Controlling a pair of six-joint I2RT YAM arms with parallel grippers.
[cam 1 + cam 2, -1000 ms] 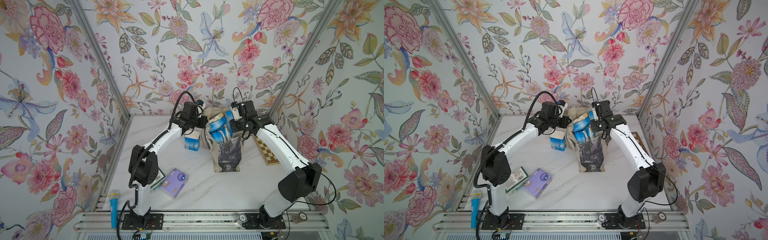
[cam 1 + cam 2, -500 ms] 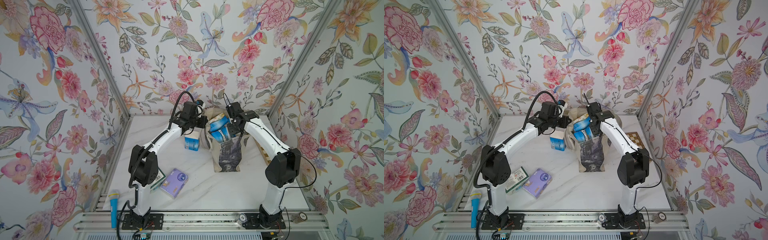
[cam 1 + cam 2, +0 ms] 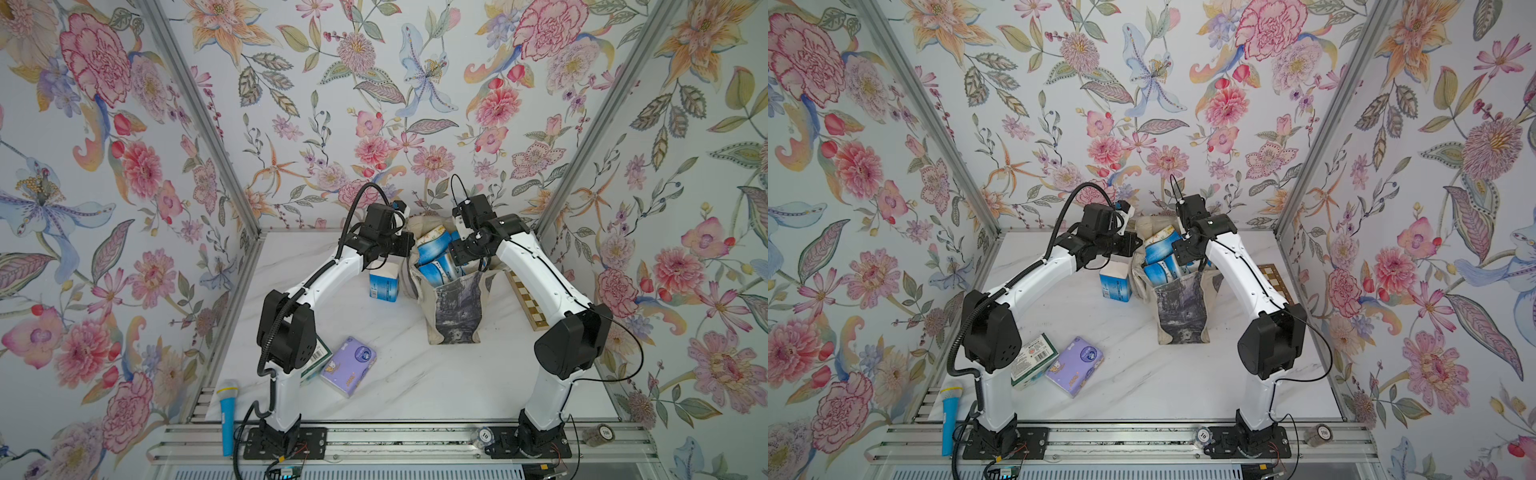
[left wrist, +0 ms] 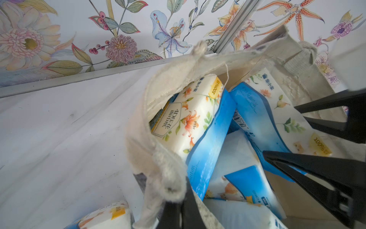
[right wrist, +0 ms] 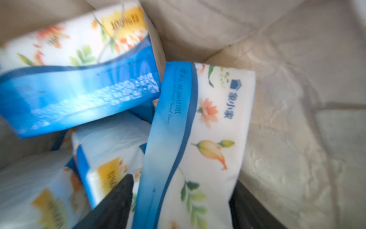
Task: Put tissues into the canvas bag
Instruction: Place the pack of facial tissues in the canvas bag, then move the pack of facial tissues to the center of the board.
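Inside the canvas bag (image 3: 455,316), right claw (image 4: 279,130) now wider around the tissues (image 5: 213,128)

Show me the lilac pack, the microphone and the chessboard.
lilac pack (image 3: 348,366): in a top view, printed top face.
microphone (image 3: 227,413): in a top view, blue handle.
chessboard (image 3: 527,300): in a top view, checkered strip.

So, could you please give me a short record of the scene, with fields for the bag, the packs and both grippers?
canvas bag: standing, mouth open, blue-white packs inside
packs outside: blue pack beside the bag; lilac pack and green-white pack near the front
left gripper: shut on the bag's rim
right gripper: open, astride one floral pack in the bag
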